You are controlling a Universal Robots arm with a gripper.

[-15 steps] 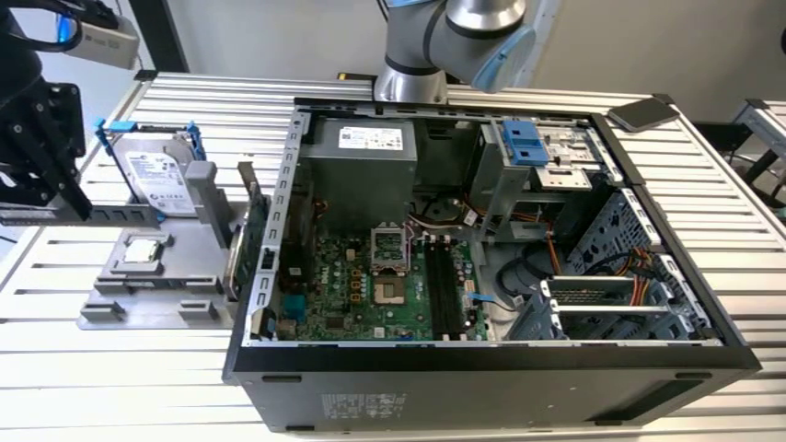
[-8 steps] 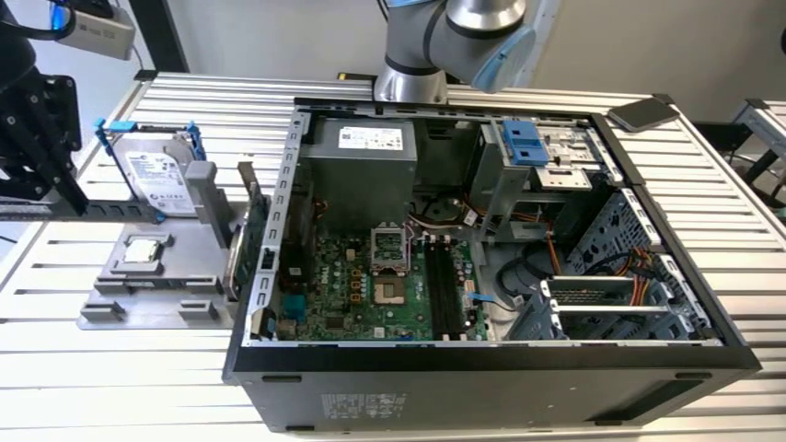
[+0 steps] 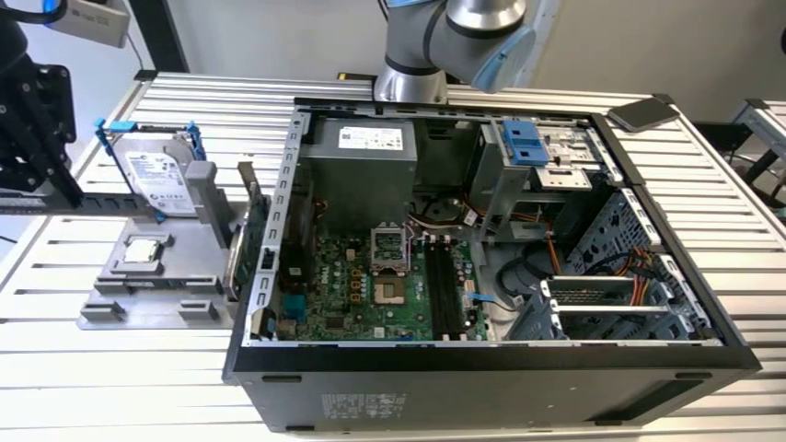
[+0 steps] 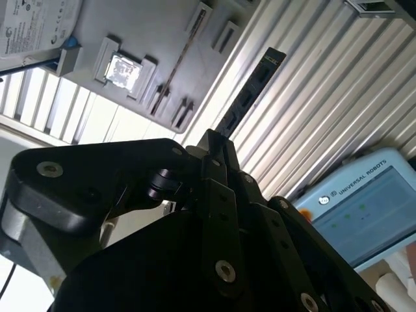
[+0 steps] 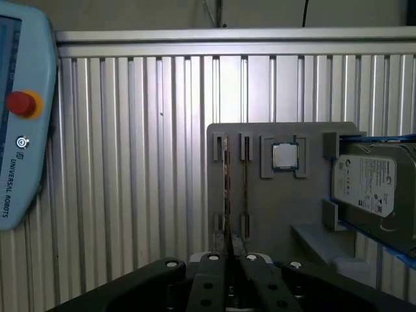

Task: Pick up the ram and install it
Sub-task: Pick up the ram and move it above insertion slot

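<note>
In the second wrist view the ram [image 4: 250,97] is a long, thin, dark stick that juts straight out from my gripper [image 4: 214,140], which is shut on its middle. The stick hangs in the air over the slatted table, beside the grey fixture [image 4: 149,39]. The first wrist view shows the ram [image 5: 227,195] edge-on as a thin line running out from the gripper [image 5: 229,252], in front of the fixture's [image 5: 286,208] slot holders. The black memory slots [image 3: 445,285] lie on the motherboard inside the open computer case [image 3: 491,354].
The fixture [image 3: 160,285] also carries a square silver processor [image 5: 285,156] and a hard drive [image 5: 370,182]. A green expansion card [image 3: 246,230] stands between fixture and case. A teach pendant [image 5: 19,130] is close by. A black mechanism [image 3: 37,129] stands at the exterior view's left edge.
</note>
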